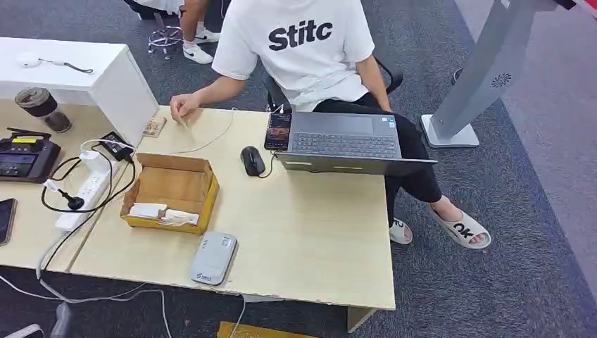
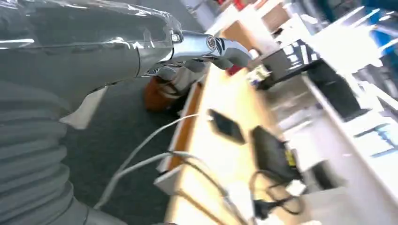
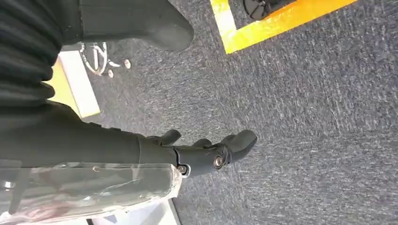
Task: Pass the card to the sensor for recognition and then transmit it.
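A grey card reader, the sensor (image 1: 213,258), lies flat near the table's front edge. Just behind it stands an open cardboard box (image 1: 208,199) with white cards (image 1: 163,213) lying at its near end. My left hand (image 2: 206,47) hangs beside the table's end in the blurred left wrist view, fingers stretched out and holding nothing. In the right wrist view my right hand (image 3: 206,152) hangs over grey carpet, its fingers loosely apart and empty.
A person in a white T-shirt (image 1: 299,46) sits at the far side, one hand on the wooden table (image 1: 303,225). A laptop (image 1: 345,143), phone (image 1: 278,131) and mouse (image 1: 252,160) lie before them. At the left are a power strip (image 1: 86,193) with cables and a black controller (image 1: 24,158).
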### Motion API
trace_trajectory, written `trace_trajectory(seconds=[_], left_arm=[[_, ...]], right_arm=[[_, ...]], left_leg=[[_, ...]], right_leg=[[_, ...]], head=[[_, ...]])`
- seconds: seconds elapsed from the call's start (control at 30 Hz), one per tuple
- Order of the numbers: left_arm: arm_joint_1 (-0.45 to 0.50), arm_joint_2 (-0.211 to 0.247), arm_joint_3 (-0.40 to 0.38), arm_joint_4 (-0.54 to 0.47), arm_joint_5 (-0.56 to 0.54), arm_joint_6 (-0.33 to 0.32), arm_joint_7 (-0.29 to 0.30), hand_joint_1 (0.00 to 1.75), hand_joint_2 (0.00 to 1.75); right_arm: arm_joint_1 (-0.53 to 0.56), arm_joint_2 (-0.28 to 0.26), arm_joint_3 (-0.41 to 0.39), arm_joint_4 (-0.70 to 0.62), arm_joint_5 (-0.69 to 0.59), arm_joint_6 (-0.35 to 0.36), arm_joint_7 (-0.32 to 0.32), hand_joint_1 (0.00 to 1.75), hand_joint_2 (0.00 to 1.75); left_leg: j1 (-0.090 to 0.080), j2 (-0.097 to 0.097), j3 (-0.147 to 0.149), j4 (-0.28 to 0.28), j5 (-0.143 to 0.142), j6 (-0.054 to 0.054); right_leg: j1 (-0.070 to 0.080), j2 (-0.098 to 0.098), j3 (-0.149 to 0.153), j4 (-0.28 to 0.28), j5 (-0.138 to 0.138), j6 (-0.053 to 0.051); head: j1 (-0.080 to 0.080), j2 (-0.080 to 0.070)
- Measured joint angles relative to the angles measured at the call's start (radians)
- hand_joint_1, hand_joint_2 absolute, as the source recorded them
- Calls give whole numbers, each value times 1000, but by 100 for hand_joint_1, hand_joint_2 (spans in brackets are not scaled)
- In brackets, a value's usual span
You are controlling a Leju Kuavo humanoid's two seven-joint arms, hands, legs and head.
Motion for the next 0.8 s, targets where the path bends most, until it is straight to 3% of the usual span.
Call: trace_trajectory(seconds=[0.2, 0.43, 0.53, 0.8], left_arm=[[39, -5, -59, -141, 4, -4, 0, 0, 175], [57, 16, -105, -259, -104, 0, 5, 0, 175], [56, 57, -129, -281, -137, -7, 36, 0, 175], [56, 57, -129, -281, -137, -7, 36, 0, 175]], right_arm=[[-2, 3, 9, 2, 0, 2, 9, 0, 175], [-3, 5, 29, 3, 19, 21, 33, 0, 175], [-4, 5, 42, 3, 29, 30, 43, 0, 175], [-4, 5, 42, 3, 29, 30, 43, 0, 175]], left_leg=[[0, 0, 0, 0, 0, 0], [0, 0, 0, 0, 0, 0], [0, 0, 1, 0, 0, 0], [0, 0, 1, 0, 0, 0]], right_leg=[[0, 0, 0, 0, 0, 0], [0, 0, 0, 0, 0, 0], [0, 0, 0, 0, 0, 0], [0, 0, 0, 0, 0, 0]], head=[[0, 0], [0, 0], [0, 0], [0, 0]])
